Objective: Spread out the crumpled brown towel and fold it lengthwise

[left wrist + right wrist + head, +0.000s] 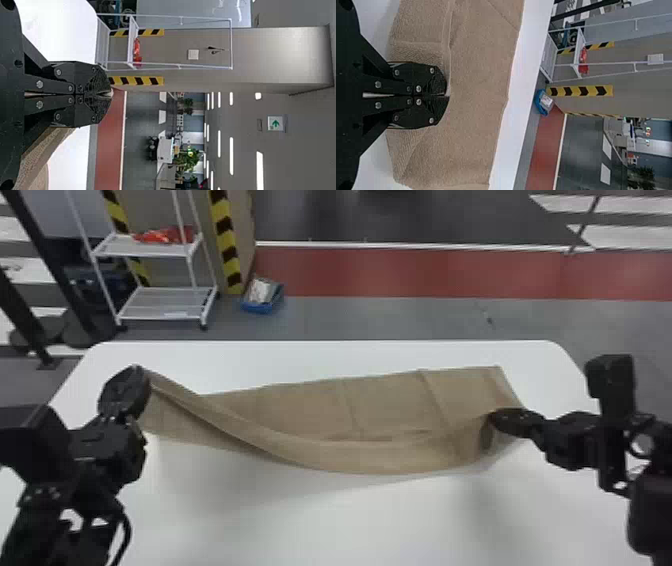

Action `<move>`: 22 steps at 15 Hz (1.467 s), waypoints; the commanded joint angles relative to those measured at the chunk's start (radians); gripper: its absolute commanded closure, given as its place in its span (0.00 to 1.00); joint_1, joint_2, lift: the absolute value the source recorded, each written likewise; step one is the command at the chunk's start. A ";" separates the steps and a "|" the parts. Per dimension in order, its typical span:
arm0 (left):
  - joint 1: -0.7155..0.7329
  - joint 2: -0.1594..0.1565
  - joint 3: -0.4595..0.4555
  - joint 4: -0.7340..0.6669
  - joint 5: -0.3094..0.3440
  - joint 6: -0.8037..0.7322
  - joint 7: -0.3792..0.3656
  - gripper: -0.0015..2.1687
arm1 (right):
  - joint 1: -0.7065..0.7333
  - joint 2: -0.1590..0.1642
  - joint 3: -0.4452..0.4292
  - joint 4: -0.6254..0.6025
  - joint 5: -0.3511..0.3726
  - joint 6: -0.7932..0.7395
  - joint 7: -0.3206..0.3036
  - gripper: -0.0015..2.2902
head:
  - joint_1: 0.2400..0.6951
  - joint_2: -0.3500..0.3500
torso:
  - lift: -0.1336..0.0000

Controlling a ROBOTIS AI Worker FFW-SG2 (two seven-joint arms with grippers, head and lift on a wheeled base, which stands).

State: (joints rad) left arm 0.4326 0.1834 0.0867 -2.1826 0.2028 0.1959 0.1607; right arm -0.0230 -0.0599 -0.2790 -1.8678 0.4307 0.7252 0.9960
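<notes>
The brown towel [320, 410] stretches across the white table between both arms, its near edge lifted in a sagging fold and its far part lying flat. At its left end my left gripper [142, 375] is shut on a corner, raised above the table. My right gripper [495, 417] pinches the near edge close to the right end. In the left wrist view the left gripper [111, 94] has its fingers together, with towel [43, 154] beside them. In the right wrist view the right gripper [448, 95] is closed over the towel [474, 99], which spreads around it.
The white table [350, 520] has rounded far corners. Beyond it stand a white wheeled rack [160, 302] with a red item [162, 235] and a blue bin [262, 296] on the floor. A striped pillar [227, 245] rises behind the rack.
</notes>
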 commanded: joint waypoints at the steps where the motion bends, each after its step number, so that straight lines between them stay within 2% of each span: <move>1: -0.003 0.001 -0.001 0.021 -0.006 -0.009 -0.001 0.66 | 0.000 0.002 0.038 0.058 0.026 -0.048 -0.008 0.65 | 1.00 0.52 | 0.07; 2: -0.009 0.001 -0.001 0.029 -0.006 -0.009 -0.001 0.66 | -0.002 0.008 0.046 0.071 0.045 -0.063 -0.037 0.63 | 1.00 0.54 | 0.07; 4: -0.017 -0.001 -0.005 0.038 -0.011 -0.009 -0.003 0.66 | 0.017 0.009 0.054 0.067 0.065 -0.078 -0.091 0.05 | 1.00 0.55 | 0.07; 5: -0.017 -0.001 -0.008 0.038 -0.011 -0.006 -0.003 0.66 | 0.040 0.009 0.046 0.045 0.066 -0.097 -0.100 0.00 | 1.00 0.55 | 0.07; 7: -0.018 0.002 -0.007 0.038 -0.011 -0.009 -0.003 0.66 | 0.094 0.009 0.020 -0.008 0.062 -0.149 -0.100 0.00 | 1.00 0.54 | 0.07; 9: -0.020 0.002 -0.005 0.043 -0.009 -0.012 -0.003 0.66 | 0.160 0.009 -0.014 -0.074 0.026 -0.189 -0.092 0.06 | 1.00 0.53 | 0.07; 10: -0.022 0.002 -0.005 0.046 -0.009 -0.012 -0.003 0.66 | 0.186 0.009 -0.019 -0.090 0.017 -0.204 -0.092 0.10 | 1.00 0.52 | 0.07; 13: -0.028 0.001 -0.008 0.052 -0.011 -0.012 -0.004 0.66 | 0.245 0.011 -0.011 -0.111 0.028 -0.269 -0.103 0.10 | 1.00 0.52 | 0.07; 15: -0.031 0.001 -0.010 0.052 -0.011 -0.012 -0.004 0.66 | 0.276 0.014 0.014 -0.110 0.068 -0.315 -0.157 0.13 | 1.00 0.52 | 0.07; 16: -0.031 0.002 -0.008 0.052 -0.011 -0.012 -0.004 0.66 | 0.290 0.014 0.032 -0.108 0.097 -0.333 -0.204 0.13 | 1.00 0.52 | 0.07; 18: -0.032 0.001 -0.008 0.052 -0.013 -0.009 -0.006 0.66 | 0.304 0.014 0.089 -0.099 0.186 -0.345 -0.290 0.13 | 1.00 0.52 | 0.07; 19: -0.032 0.002 -0.008 0.052 -0.013 -0.009 -0.006 0.66 | 0.305 0.014 0.110 -0.096 0.211 -0.345 -0.303 0.13 | 1.00 0.52 | 0.07; 22: -0.032 0.001 -0.010 0.055 -0.016 -0.012 -0.004 0.66 | 0.302 0.015 0.146 -0.083 0.223 -0.327 -0.321 0.13 | 1.00 0.54 | 0.07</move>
State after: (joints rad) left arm 0.4003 0.1843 0.0776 -2.1293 0.1876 0.1857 0.1562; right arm 0.2828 -0.0449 -0.1509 -1.9590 0.6427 0.3868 0.6783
